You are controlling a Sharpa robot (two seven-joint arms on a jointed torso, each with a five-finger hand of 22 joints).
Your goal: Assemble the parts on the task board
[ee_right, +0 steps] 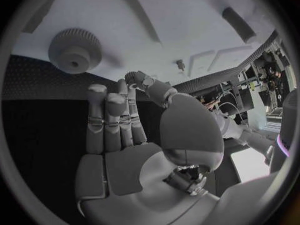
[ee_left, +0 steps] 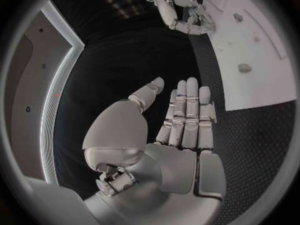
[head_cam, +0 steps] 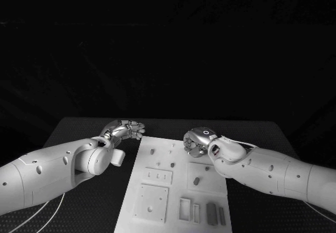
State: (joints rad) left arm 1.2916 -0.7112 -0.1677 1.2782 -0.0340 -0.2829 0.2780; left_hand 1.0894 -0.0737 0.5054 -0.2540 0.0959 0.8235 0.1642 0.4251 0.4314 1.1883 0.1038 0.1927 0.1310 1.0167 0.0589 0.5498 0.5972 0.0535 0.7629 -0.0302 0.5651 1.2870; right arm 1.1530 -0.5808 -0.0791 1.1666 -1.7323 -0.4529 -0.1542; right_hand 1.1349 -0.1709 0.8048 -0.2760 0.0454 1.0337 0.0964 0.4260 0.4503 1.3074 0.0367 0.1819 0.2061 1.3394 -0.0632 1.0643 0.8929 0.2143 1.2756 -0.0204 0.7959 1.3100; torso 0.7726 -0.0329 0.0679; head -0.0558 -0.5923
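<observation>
I have the left hand (head_cam: 125,130) just off the far left corner of the task board (head_cam: 161,208), fingers straight and together, holding nothing. My right hand (head_cam: 197,141) is down at the board's far right part, empty as far as I can tell (a gear-like part (ee_right: 75,50) lies by its fingertips).

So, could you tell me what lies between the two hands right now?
In the head view, the far end of the task board lies between the left hand and right hand, white plate with a few small parts on it.
</observation>
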